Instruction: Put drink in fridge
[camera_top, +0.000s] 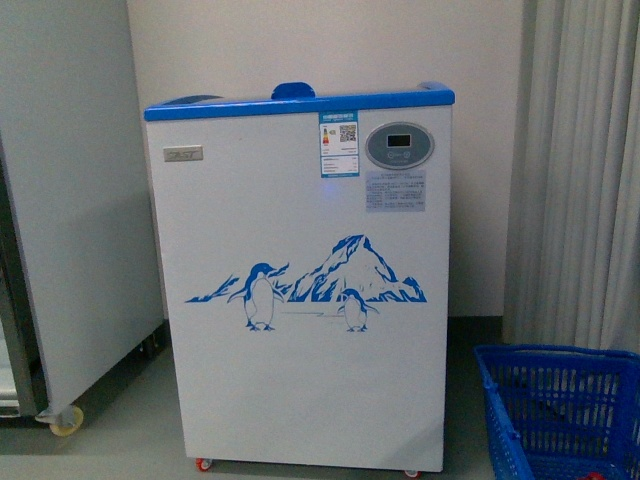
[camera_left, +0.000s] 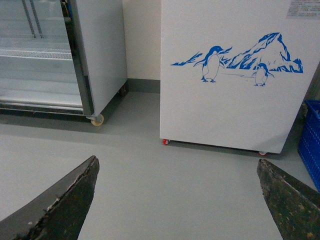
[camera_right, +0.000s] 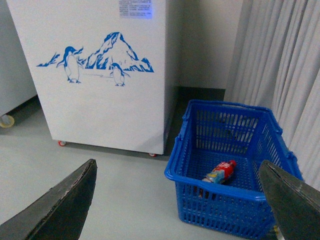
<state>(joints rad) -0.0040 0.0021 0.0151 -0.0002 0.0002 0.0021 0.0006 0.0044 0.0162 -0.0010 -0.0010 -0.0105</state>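
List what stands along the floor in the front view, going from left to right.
grey cabinet → fridge → blue basket

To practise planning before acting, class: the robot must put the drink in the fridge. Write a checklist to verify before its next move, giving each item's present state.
1. The drink located: ok, it lies on its side in the blue basket.
2. The right gripper open and empty: ok.
3. The left gripper open and empty: ok.
4. The drink grasped: not ok, neither gripper touches it.
5. Top of the fridge open: cannot tell, only its blue rim shows.
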